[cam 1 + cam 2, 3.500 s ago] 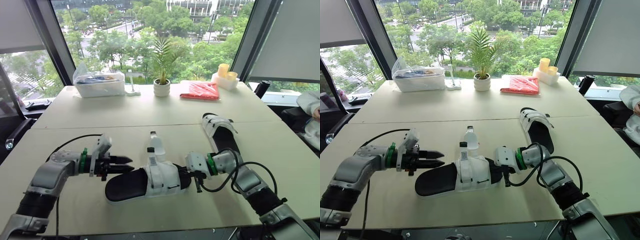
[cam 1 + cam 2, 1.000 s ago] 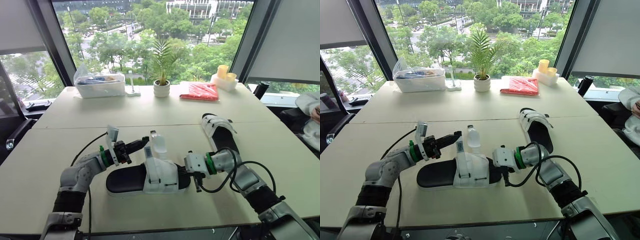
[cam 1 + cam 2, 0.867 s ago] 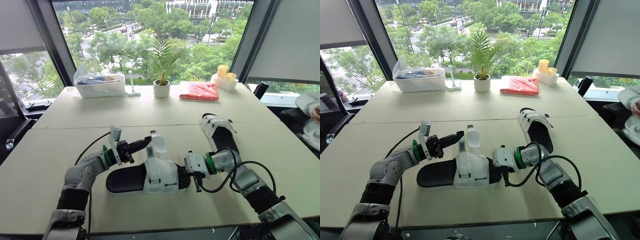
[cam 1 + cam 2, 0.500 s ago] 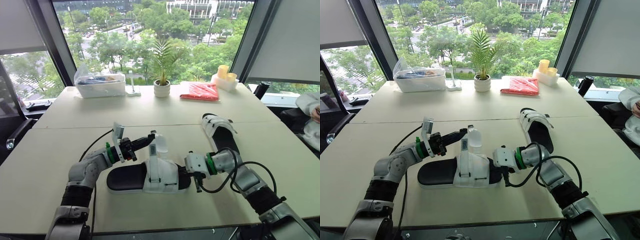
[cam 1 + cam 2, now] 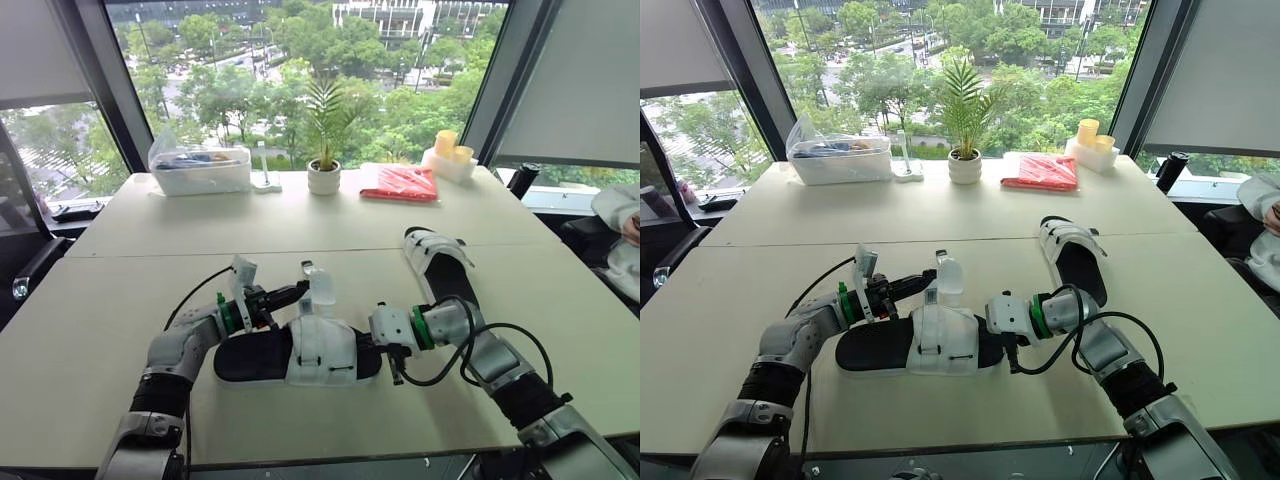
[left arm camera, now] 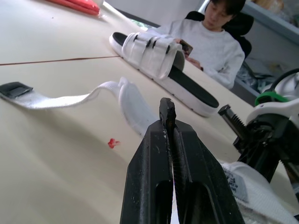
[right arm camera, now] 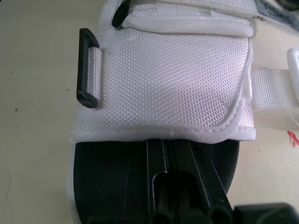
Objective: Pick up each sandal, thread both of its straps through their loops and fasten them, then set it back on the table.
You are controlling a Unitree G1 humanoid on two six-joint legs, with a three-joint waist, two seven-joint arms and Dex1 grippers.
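The near sandal (image 5: 262, 358), black-soled with a white upper (image 7: 168, 79), lies flat on the table in front of me. My right gripper (image 7: 167, 151) is shut on the sole's edge at the sandal's right end. A black buckle loop (image 7: 87, 67) sits on one side of the upper. Its loose white straps (image 5: 321, 288) stick out on the far side. My left gripper (image 5: 301, 292) hovers shut just left of those straps (image 6: 70, 95), holding the end of one. The second sandal (image 5: 440, 262) lies further right with its straps across the upper.
A potted plant (image 5: 323, 174), a clear plastic box (image 5: 198, 170), a red packet (image 5: 400, 183) and yellow cups (image 5: 452, 145) stand along the table's far edge. A person (image 6: 210, 42) sits beyond the second sandal (image 6: 159, 56). A small red speck (image 6: 112, 142) marks the tabletop.
My left gripper has travelled right and closed on one of the near sandal's loose straps. The right gripper has kept its hold and place.
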